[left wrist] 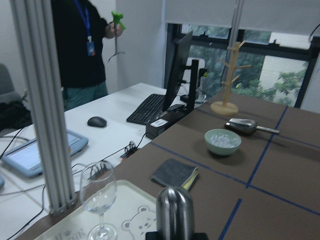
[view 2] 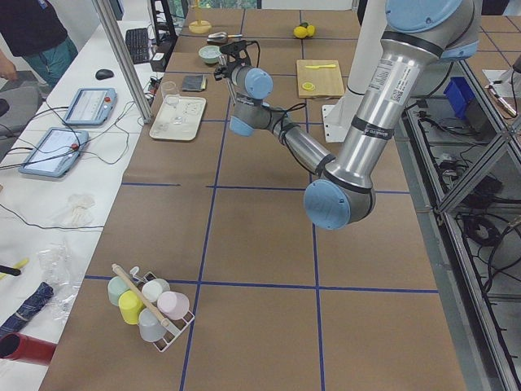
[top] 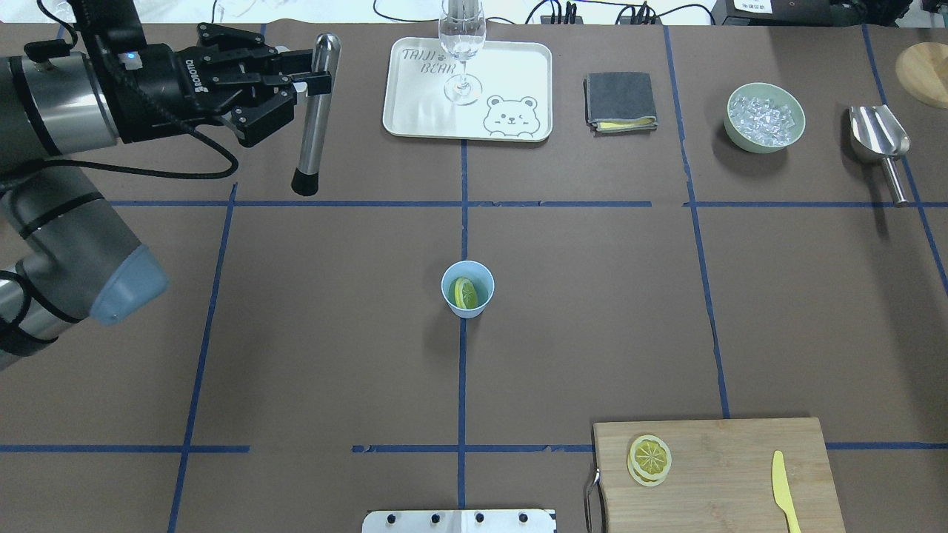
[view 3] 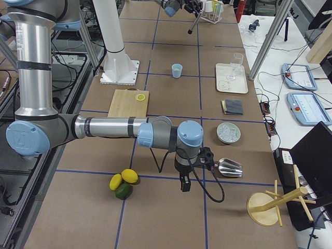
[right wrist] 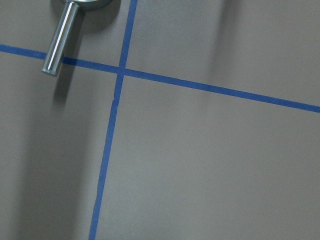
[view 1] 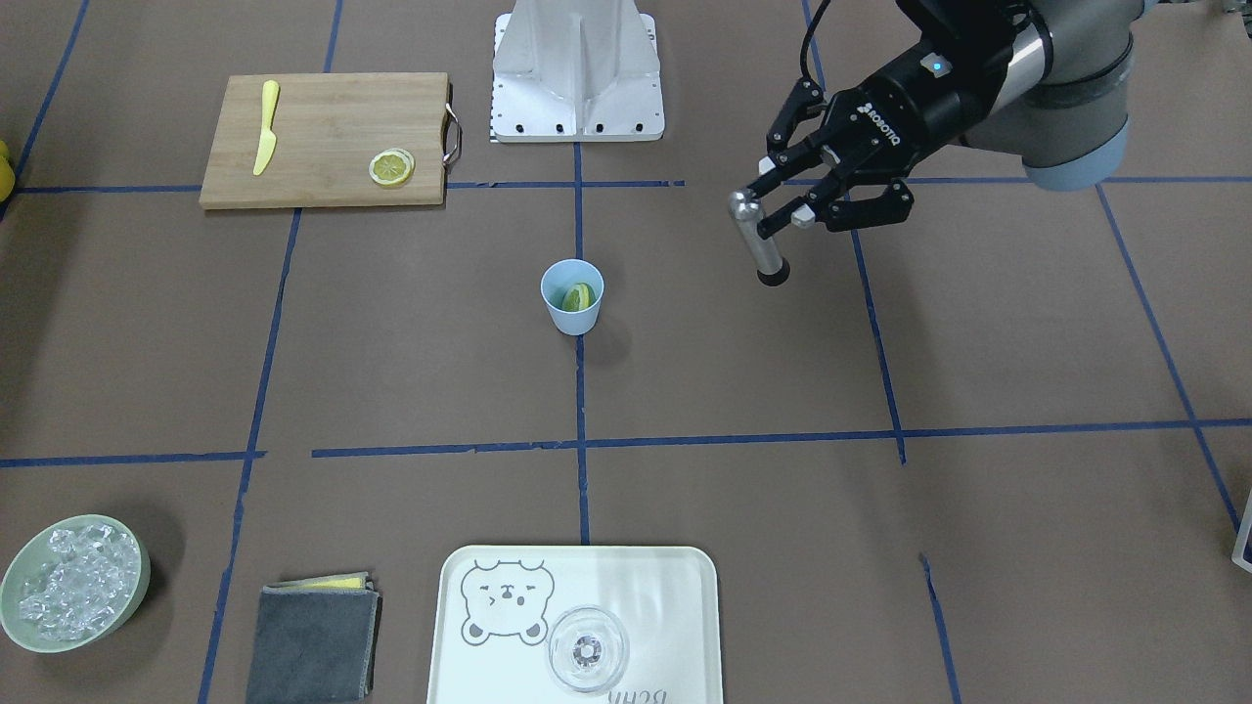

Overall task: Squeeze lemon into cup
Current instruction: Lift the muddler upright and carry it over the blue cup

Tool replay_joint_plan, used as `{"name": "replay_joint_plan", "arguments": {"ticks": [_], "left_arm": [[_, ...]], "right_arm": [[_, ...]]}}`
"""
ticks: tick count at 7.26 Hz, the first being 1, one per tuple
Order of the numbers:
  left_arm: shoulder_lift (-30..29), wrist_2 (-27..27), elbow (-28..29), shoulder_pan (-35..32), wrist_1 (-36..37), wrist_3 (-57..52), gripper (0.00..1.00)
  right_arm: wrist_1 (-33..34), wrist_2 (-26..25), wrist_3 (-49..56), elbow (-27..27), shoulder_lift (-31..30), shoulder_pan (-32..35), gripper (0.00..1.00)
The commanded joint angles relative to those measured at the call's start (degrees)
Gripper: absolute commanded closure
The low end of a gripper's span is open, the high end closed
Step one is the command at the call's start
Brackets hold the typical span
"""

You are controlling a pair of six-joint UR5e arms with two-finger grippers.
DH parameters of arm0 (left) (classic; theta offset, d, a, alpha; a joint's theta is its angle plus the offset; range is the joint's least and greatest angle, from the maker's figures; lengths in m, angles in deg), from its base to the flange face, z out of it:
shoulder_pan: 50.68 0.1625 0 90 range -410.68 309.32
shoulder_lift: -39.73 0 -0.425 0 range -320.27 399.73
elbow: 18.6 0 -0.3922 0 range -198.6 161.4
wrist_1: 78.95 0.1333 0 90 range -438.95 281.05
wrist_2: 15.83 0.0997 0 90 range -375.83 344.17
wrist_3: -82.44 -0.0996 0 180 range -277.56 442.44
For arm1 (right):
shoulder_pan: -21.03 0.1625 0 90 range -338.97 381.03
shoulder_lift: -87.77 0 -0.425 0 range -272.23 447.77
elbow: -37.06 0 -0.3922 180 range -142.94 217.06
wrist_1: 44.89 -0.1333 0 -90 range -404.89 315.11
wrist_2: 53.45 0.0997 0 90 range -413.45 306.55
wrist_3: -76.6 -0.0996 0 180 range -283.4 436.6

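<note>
Overhead exterior: wide brown paper-covered table [top: 592, 333], ruled into squares by blue tape. Far left, left gripper [top: 307, 74] pinched tight on a brushed-steel rod [top: 317, 111], black tip pointing down. Over by the metal scoop [view 3: 228, 167], right gripper [view 3: 185, 185] aimed at the table, caught in the exterior right view only; fingers spread wide open. Dead centre on a tape line, small light-blue tapered cup [top: 468, 311], upright, well apart from both grippers. Inside it, thin lemon slice [top: 465, 293], yellow-green rind, pale flesh, standing on edge against the wall. Counting: one cup, one slice in it, further lemon slices [top: 650, 459] stacked on one bamboo cutting board [top: 726, 481], one yellow plastic knife [top: 785, 492]. Beside the table, white desk [view 2: 32, 204] with two tablets [view 2: 89, 104].
</note>
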Motion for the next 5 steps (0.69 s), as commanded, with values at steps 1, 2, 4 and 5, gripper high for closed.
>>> {"name": "replay_joint_plan", "arguments": {"ticks": [1, 2, 4, 5], "left_arm": [[-3.16, 14.24, 4.34, 9.96, -10.94, -0.71, 1.0], [-5.87, 24.88, 7.32, 19.08, -13.14, -4.89, 1.0], [-9.23, 31.13, 12.16, 23.82, -14.13, -8.54, 1.0], [-9.5, 32.53, 13.66, 24.97, -14.05, -8.8, 1.0]], "right_arm": [[0.03, -0.03, 0.02, -0.1, -0.13, 0.84, 0.0], [0.03, -0.03, -0.07, -0.1, -0.48, 1.45, 0.0], [0.03, -0.03, 0.02, -0.27, -0.92, 2.68, 0.0], [0.03, -0.03, 0.02, -0.27, -1.09, 2.95, 0.0]]}}
